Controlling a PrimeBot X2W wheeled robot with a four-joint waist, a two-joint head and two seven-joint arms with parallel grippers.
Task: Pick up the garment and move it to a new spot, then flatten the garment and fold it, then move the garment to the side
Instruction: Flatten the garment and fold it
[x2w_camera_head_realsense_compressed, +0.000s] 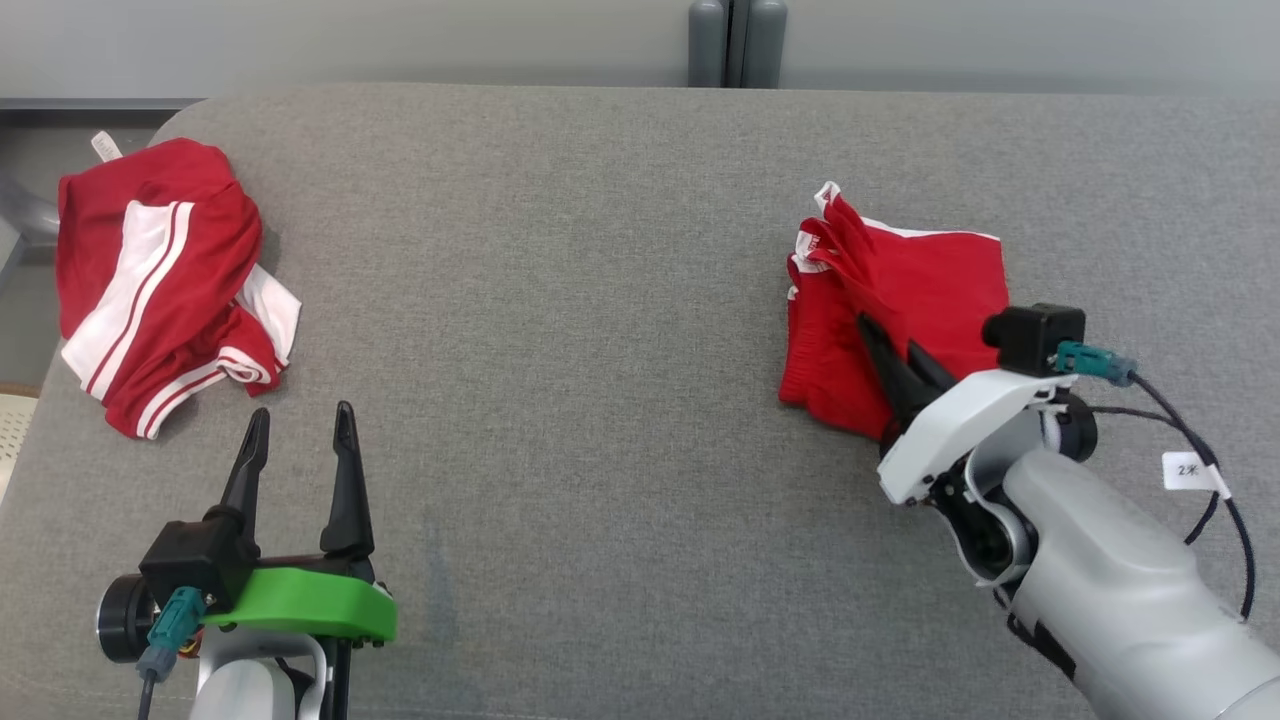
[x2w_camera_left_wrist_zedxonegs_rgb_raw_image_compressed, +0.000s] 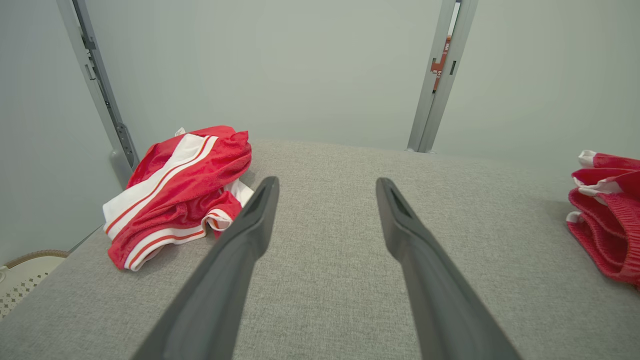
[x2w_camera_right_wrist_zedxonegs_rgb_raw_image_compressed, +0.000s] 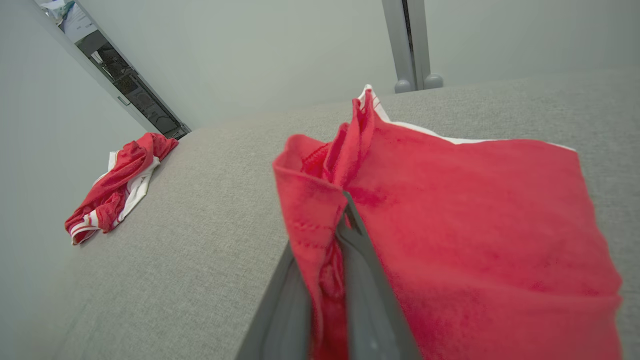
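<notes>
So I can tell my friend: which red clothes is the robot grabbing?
Look at the big grey table. On its right side lies a red garment, pinched by the right end effector. It is folded and nearly all red; the crumpled garment on the left has wide white stripes.

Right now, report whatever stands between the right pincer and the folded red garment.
Nothing visible does: the right pincer is shut on a fold of the folded red garment, with cloth pinched in its jaws.
</notes>
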